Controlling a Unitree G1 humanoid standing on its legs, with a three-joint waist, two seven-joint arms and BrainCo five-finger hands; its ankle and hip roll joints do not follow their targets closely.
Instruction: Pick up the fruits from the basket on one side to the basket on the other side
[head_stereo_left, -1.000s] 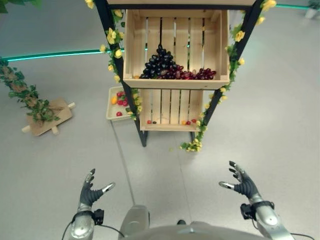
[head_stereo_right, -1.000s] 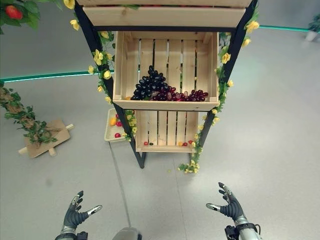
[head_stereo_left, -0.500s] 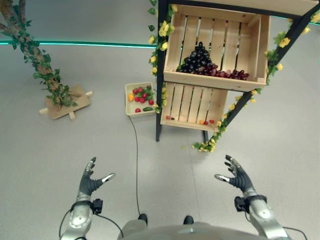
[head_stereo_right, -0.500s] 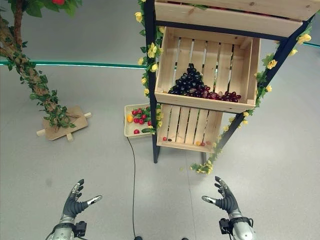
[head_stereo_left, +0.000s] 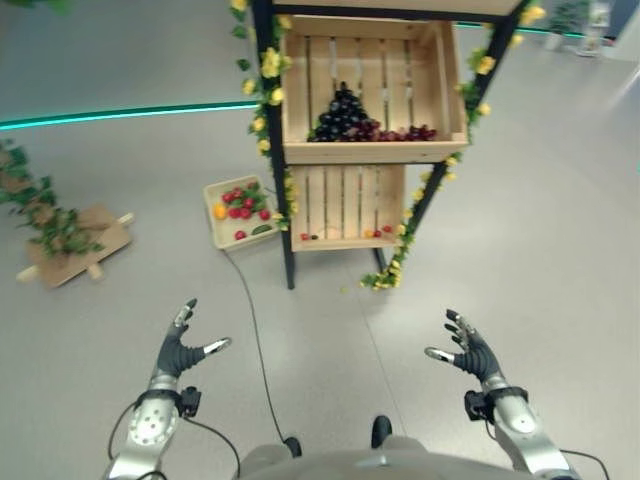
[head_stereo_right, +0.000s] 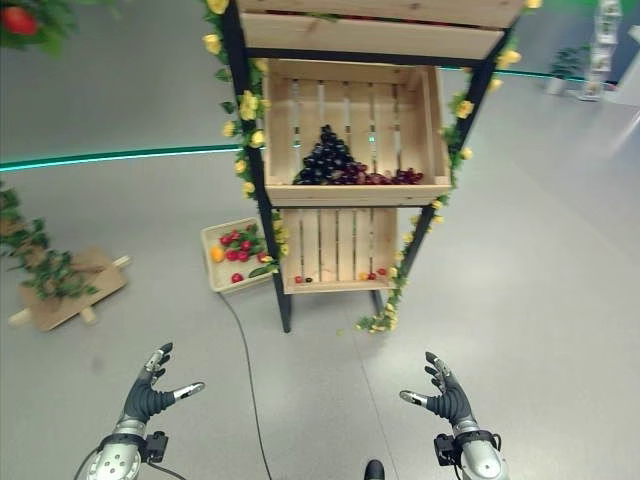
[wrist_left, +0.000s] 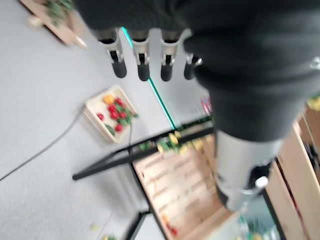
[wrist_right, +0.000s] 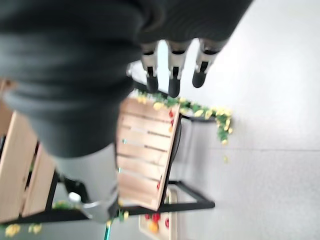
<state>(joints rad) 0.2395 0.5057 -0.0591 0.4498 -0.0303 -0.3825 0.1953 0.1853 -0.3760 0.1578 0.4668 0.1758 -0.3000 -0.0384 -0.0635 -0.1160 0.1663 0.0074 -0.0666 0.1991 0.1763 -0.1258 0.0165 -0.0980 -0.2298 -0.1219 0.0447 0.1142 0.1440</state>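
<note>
A black metal rack (head_stereo_left: 288, 265) wound with green leaves and yellow artificial flowers is seen standing on the grey floor (head_stereo_left: 560, 220), well ahead of both hands. Three slatted pale wooden crates are carried on it, one above the other. In the middle wooden crate (head_stereo_left: 372, 150) a heap of dark purple grapes (head_stereo_left: 343, 110) is piled at the front edge, left of the middle, with a low row of reddish grapes (head_stereo_left: 405, 132) trailing along the front edge toward the crate's right corner. In the lowest wooden crate (head_stereo_left: 350, 238) a few small red fruits are scattered along the front edge, near both corners. A shallow cream tray (head_stereo_left: 240, 210) is set on the floor just beside the rack's left foot, and red round fruits, one orange fruit and a green piece lie inside it. A leafy artificial stem on a flat wooden base (head_stereo_left: 68, 245) stands on the floor farther to the left. The left hand (head_stereo_left: 178, 348) and the right hand (head_stereo_left: 468, 348) are held high above the floor, well apart, each with fingers spread and released, nothing being grasped.
</note>
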